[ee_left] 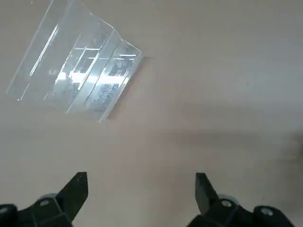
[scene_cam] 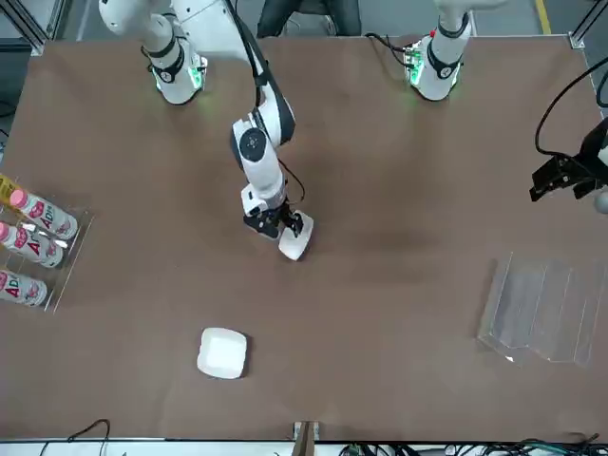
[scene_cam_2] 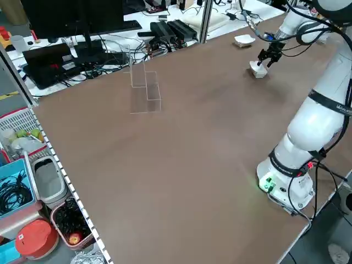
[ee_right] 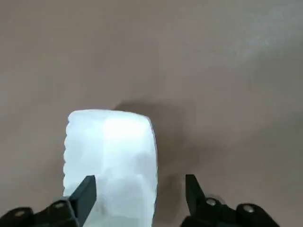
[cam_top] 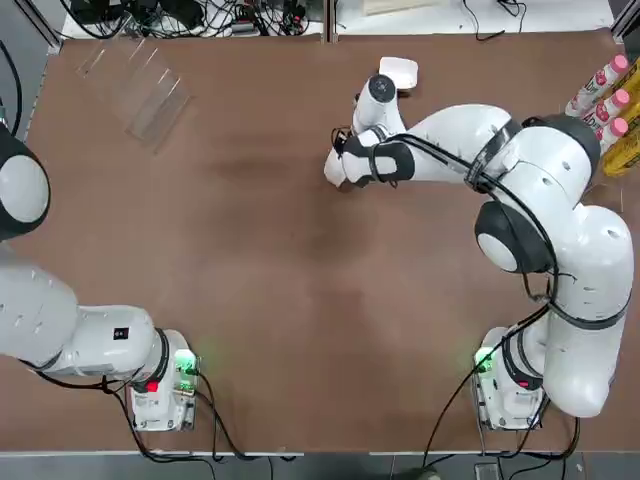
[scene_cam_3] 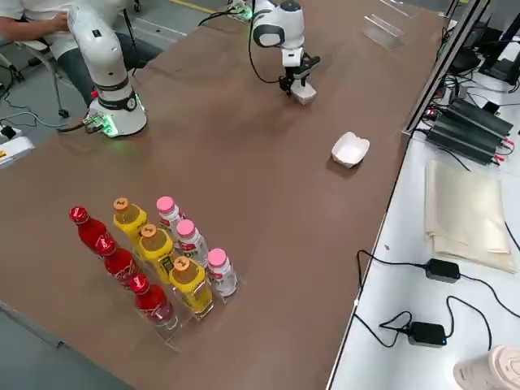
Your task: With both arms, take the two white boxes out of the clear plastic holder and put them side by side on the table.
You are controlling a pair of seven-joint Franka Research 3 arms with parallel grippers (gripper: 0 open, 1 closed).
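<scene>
One white box (cam_top: 333, 170) stands on edge on the table (cam_top: 260, 280) near the far middle, between the fingers of my right gripper (cam_top: 347, 162). In the right wrist view this box (ee_right: 111, 156) lies against one finger (ee_right: 86, 190), with a gap to the other finger (ee_right: 191, 189), so the gripper is open. The second white box (cam_top: 398, 72) lies flat near the far edge, apart from both grippers. The clear plastic holder (cam_top: 135, 85) stands empty at the far left. My left gripper (ee_left: 141, 189) hovers open and empty over the table near the holder (ee_left: 75, 82).
A clear rack of pink-capped and yellow bottles (cam_top: 605, 95) stands at the table's right edge. Cables and power supplies (cam_top: 200, 15) lie beyond the far edge. Bins (scene_cam_2: 33, 181) sit off the table on the left side.
</scene>
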